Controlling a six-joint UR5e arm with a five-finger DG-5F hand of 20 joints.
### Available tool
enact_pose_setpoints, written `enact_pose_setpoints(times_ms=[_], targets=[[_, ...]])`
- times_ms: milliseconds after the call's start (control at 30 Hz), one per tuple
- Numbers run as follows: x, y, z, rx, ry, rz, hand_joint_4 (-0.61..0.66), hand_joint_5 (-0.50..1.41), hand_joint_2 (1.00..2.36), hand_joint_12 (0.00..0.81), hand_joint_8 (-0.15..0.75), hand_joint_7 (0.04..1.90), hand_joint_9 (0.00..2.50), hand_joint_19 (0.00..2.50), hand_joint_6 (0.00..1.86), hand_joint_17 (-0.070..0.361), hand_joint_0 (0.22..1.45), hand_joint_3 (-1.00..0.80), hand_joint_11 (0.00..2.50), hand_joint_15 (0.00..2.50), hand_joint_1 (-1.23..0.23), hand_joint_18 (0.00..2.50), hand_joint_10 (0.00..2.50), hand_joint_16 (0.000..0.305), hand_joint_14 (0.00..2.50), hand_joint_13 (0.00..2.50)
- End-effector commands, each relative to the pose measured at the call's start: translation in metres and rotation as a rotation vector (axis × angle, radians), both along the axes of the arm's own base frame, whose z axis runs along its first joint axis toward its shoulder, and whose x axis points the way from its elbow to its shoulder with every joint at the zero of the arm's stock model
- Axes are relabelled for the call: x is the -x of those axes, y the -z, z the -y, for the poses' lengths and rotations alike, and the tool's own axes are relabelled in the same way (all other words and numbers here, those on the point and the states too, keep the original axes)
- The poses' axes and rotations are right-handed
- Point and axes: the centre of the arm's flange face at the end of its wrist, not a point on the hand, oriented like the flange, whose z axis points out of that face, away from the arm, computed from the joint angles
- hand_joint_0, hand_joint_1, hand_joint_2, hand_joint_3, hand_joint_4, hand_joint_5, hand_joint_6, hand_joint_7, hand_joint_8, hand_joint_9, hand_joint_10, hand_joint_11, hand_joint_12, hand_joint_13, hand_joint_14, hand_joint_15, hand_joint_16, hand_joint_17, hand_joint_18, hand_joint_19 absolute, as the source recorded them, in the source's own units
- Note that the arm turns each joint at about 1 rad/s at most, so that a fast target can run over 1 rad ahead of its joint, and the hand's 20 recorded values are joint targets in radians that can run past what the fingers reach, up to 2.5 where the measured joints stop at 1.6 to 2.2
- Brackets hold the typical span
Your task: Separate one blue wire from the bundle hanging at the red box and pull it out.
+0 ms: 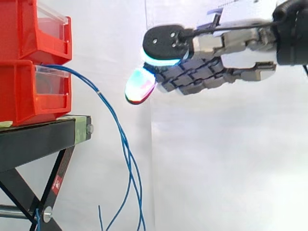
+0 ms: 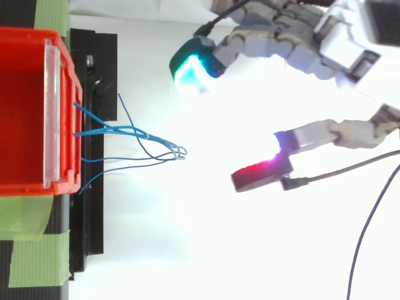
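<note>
Largest first: white curtain [image 1: 216, 168] behind everything. Two red bins [image 1: 24, 91] are stacked at the left edge of the side view on a black stand [image 1: 38, 137] with crossed legs. The bins are hard glossy plastic with clear front plates [image 1: 50, 82]. In the top view there are strips of green tape [image 2: 31, 250] at lower left, by the stand.

The hand [image 1: 231, 53] comes in from the upper right, built of blocky grey and white segments. Its fingers [image 2: 190, 70] are spread and hold nothing. In the top view a cyan-lit pad sits upper centre and the red-lit thumb pad [image 2: 259, 172] is well apart below it, with an open gap between.

The blue wires [image 1: 126, 150] are thin, limp and smooth-jacketed. They leave the lower bin's front, arc right, then hang near-vertical to the bottom edge, left of centre. So the long axis below the bend runs up-down. From above, the wires [image 2: 134, 131] fan out of the bin front and bunch into a tight loop at their rightmost point.

Key relation: the bundle lies left of the fingertips and mostly below them, not touching. In the top view the loop sits left of the gap between the pads, nearer the thumb pad's level.

My read: the hand needs to go left and down, then pinch across one strand. The strands crowd together at the loop, so grabbing two there looks likely. The fanned stretch nearer the bin looks easier for picking out one.
</note>
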Motion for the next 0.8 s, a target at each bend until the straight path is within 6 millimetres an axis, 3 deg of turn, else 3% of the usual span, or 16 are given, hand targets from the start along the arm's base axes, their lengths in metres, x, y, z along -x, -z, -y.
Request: enact_pose_setpoints(times_ms=[0, 167, 333, 500, 767], targets=[[-0.014, 0.018, -0.002, -0.011, 0.013, 0.039, 0.29, -0.22, 1.00, 0.366, 0.246, 0.88, 0.00, 0.00, 0.50, 0.156, 0.47, -0.50, 0.00, 0.16, -0.55, 0.00, 0.00, 0.069, 0.00, 0.00], [-0.027, 0.036, -0.007, -0.020, 0.010, 0.076, 0.29, -0.22, 1.00, 0.365, 0.246, 0.89, 0.00, 0.01, 0.50, 0.155, 0.48, -0.50, 0.00, 0.17, -0.55, 0.00, 0.00, 0.069, 0.00, 0.00], [-0.031, 0.034, -0.011, -0.022, 0.004, 0.106, 0.30, -0.21, 1.00, 0.364, 0.248, 0.89, 0.00, 0.00, 0.50, 0.153, 0.48, -0.50, 0.00, 0.16, -0.55, 0.00, 0.00, 0.068, 0.00, 0.00], [-0.041, 0.064, -0.015, -0.026, 0.010, 0.095, 0.30, -0.21, 1.00, 0.365, 0.250, 0.90, 0.00, 0.01, 0.50, 0.153, 0.49, -0.50, 0.00, 0.16, -0.55, 0.00, 0.00, 0.068, 0.00, 0.00], [-0.044, 0.064, -0.022, -0.037, 0.000, 0.123, 0.32, -0.19, 1.00, 0.359, 0.259, 1.01, 0.02, 0.01, 0.50, 0.145, 0.53, -0.50, 0.00, 0.15, -0.63, 0.00, 0.00, 0.065, 0.00, 0.00]])
